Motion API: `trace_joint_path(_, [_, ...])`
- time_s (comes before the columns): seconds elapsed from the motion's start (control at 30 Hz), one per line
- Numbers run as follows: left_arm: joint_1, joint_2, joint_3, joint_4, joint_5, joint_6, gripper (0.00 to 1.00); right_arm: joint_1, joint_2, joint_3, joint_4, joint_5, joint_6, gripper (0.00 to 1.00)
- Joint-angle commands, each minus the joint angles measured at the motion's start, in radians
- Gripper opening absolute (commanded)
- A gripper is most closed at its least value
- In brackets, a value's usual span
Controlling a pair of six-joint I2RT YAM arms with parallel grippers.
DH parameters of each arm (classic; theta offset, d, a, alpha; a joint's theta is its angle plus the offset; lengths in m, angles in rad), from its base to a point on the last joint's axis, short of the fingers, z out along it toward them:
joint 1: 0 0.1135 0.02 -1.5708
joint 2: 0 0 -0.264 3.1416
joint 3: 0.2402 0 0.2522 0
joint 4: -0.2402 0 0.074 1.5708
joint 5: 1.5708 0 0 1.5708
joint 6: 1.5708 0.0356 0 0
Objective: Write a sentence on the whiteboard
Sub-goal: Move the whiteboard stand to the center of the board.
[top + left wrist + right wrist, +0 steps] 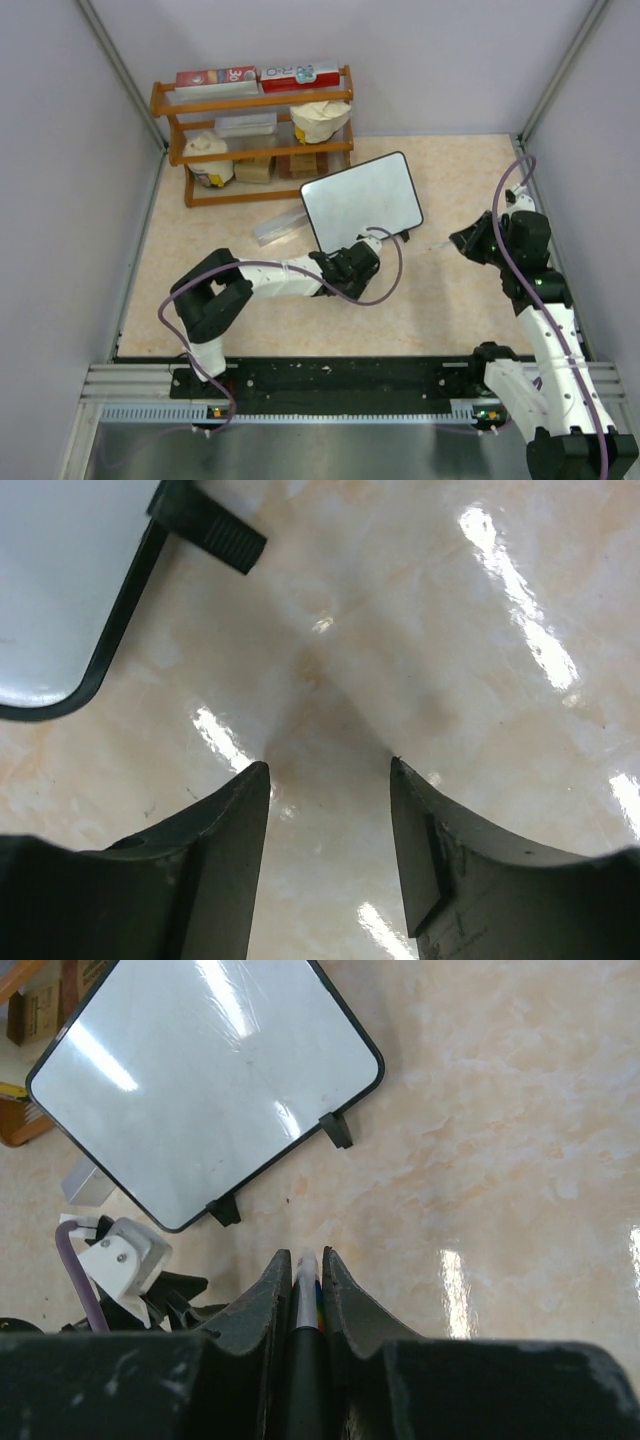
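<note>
The whiteboard [360, 198] stands tilted at mid-table, black-framed, its face blank white; no sentence shows on it. My left gripper [373, 240] sits just in front of the board's near edge, open, with only bare tabletop between its fingers [328, 765]. The board's rounded corner [50, 580] and one black stand foot [215, 535] lie up and left of the jaws. My right gripper [462, 243] hovers to the right of the board, shut on a marker [306, 1280] whose pale end pokes out between the fingertips [306, 1255]. The whole board [200, 1080] is ahead and to the left.
A wooden shelf [255, 130] with boxes and bags stands at the back left. A clear plastic box [280, 228] lies left of the board. Grey walls close in both sides and the back.
</note>
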Motion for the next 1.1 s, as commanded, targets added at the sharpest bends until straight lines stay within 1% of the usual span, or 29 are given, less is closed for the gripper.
trace_joint_path(0.0, [0.005, -0.031, -0.002, -0.041, -0.057, -0.208, 0.57, -0.010, -0.012, -0.002, 0.040, -0.014, -0.004, 0.00])
trace_joint_path(0.07, [0.003, 0.014, 0.029, -0.063, -0.065, -0.254, 0.60, -0.010, -0.011, -0.005, 0.042, -0.016, -0.008, 0.00])
trace_joint_path(0.17, [0.005, 0.095, 0.130, -0.122, -0.097, -0.309, 0.65, -0.010, -0.011, -0.005, 0.045, -0.020, -0.011, 0.00])
trace_joint_path(0.2, [0.005, 0.115, 0.185, -0.135, -0.100, -0.317, 0.65, -0.010, -0.011, -0.003, 0.045, -0.020, -0.011, 0.00])
trace_joint_path(0.23, [0.006, 0.158, 0.211, -0.150, -0.108, -0.335, 0.65, -0.010, -0.011, -0.005, 0.047, -0.022, -0.011, 0.00])
trace_joint_path(0.3, [0.014, 0.193, 0.274, -0.173, -0.117, -0.349, 0.63, -0.009, -0.012, -0.003, 0.047, -0.023, -0.014, 0.00])
trace_joint_path(0.4, [0.031, 0.247, 0.325, -0.217, -0.158, -0.400, 0.61, -0.010, -0.014, -0.006, 0.048, -0.029, -0.014, 0.00])
trace_joint_path(0.53, [0.081, 0.284, 0.321, -0.215, -0.132, -0.458, 0.58, -0.010, -0.015, -0.011, 0.047, -0.029, -0.016, 0.00])
trace_joint_path(0.7, [0.115, 0.293, 0.298, -0.222, -0.143, -0.463, 0.58, -0.010, -0.014, -0.013, 0.053, -0.031, -0.018, 0.00])
trace_joint_path(0.8, [0.138, 0.302, 0.287, -0.161, -0.116, -0.440, 0.57, -0.010, -0.009, -0.020, 0.063, -0.037, -0.013, 0.00])
trace_joint_path(0.93, [0.147, 0.353, 0.365, -0.181, -0.125, -0.400, 0.48, -0.010, -0.002, -0.033, 0.076, -0.057, -0.005, 0.00])
trace_joint_path(0.97, [0.147, 0.361, 0.377, -0.190, -0.126, -0.395, 0.41, -0.010, -0.005, -0.034, 0.076, -0.060, -0.004, 0.00])
trace_joint_path(1.03, [0.147, 0.361, 0.368, -0.189, -0.135, -0.389, 0.36, -0.010, -0.002, -0.036, 0.080, -0.065, -0.002, 0.00])
trace_joint_path(1.07, [0.147, 0.358, 0.348, -0.187, -0.143, -0.391, 0.29, -0.010, -0.002, -0.036, 0.080, -0.066, -0.002, 0.00])
